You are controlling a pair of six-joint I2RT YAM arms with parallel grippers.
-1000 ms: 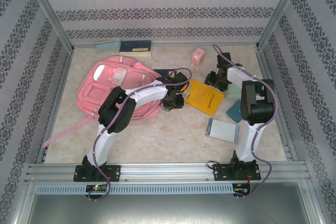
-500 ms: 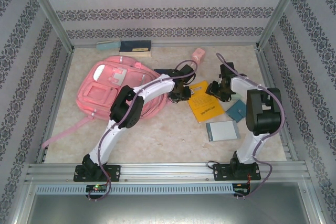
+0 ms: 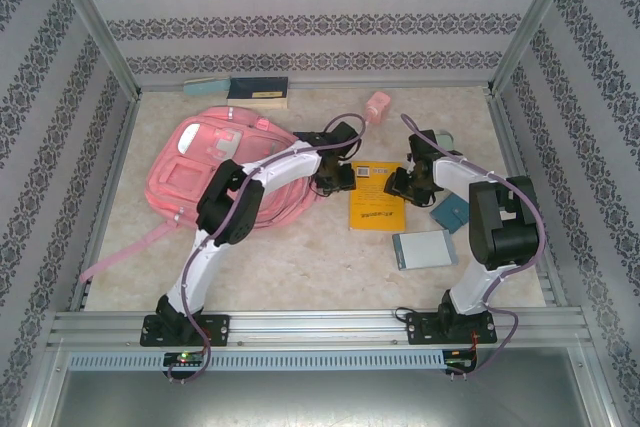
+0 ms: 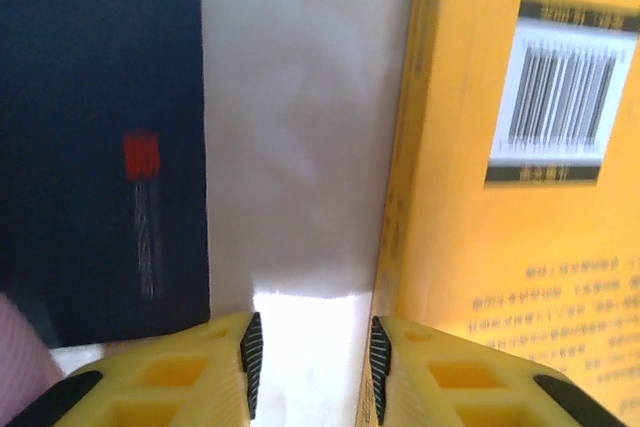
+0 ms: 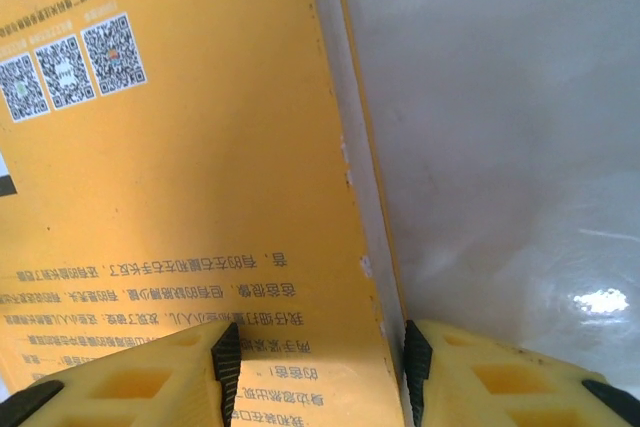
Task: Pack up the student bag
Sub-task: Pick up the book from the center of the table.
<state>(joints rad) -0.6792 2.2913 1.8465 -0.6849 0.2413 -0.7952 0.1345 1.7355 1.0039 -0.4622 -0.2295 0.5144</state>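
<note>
Packing looks barely begun: yellow book (image 3: 377, 205) lies outside pink bag (image 3: 190, 152); left gripper (image 4: 312, 349) and right gripper (image 5: 318, 359) part-open, holding nothing.

The pale marbled counter (image 3: 300, 267) carries the pink student bag (image 3: 200, 172) at left and a yellow book (image 3: 375, 207) flat near the middle. A teal book (image 3: 452, 212) and a grey notebook (image 3: 425, 247) lie right of it; a dark book (image 3: 257, 89) sits at the far edge.

l arm (image 3: 265, 175) & r arm (image 3: 470, 182) reach fwd, wrists turned inward, l fingers (image 4: 180, 377) & r fingers (image 5: 150, 382) parted.
</note>
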